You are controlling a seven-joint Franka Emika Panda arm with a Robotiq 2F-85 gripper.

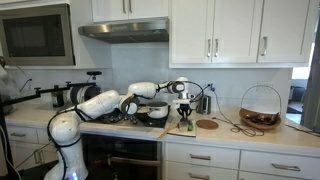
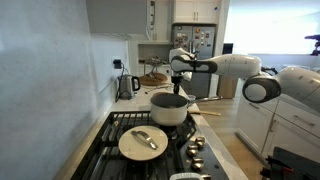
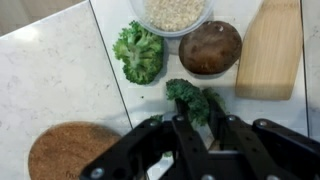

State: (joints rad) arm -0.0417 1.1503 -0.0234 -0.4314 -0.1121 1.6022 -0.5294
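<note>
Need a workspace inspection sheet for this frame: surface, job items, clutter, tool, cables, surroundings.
Surface: pale stone counter.
Job's things: broccoli floret between the tool's fingers; second floret lying loose.
Clutter: mushroom, grain bowl, wooden spatula, cork mat.
Grippers: tool shut on the broccoli floret.
Cables: thin dark lead on the counter.
Surroundings: stove with pot, kettle, wire basket.
</note>
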